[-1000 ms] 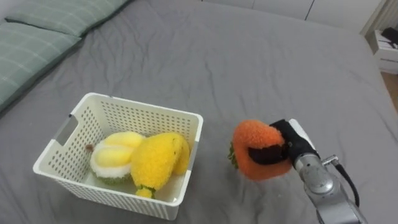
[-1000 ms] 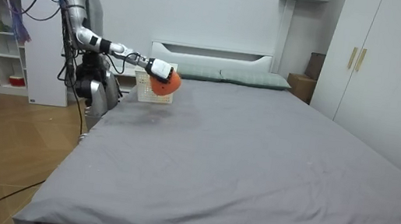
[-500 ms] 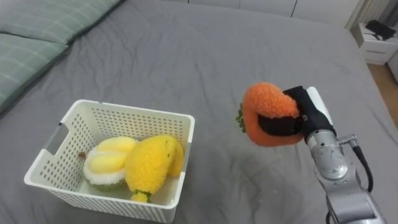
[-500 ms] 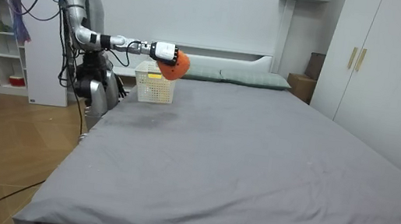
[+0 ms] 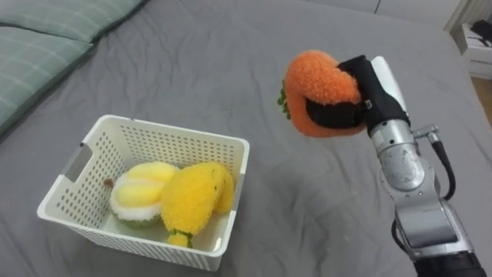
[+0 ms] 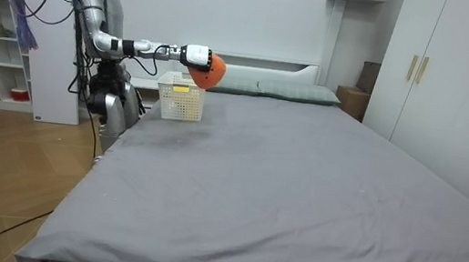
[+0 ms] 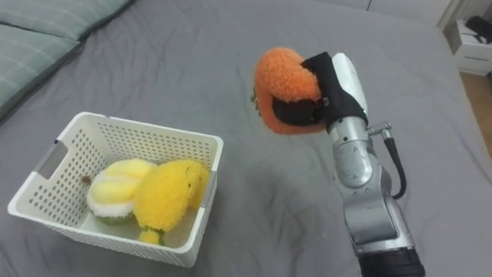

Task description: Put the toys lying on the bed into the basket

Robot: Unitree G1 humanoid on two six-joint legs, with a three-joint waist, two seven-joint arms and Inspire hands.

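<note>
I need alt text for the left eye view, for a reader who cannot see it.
The robot's right hand grips an orange plush toy in the air above the grey bed, right of a white basket holding a yellow plush toy and a pale plush toy.

We note the right hand (image 5: 373,88): black fingers and palm, with a smooth white shell over its back. Just behind the hand sits a polished silver wrist, rounded and ringed, with a short metal stub at its side. A black cable loops out beside that stub and runs along the forearm. Further behind the hand the forearm turns boxier, in brushed grey metal. In the room view we log a silver-grey torso and dark cables about the head.
</note>
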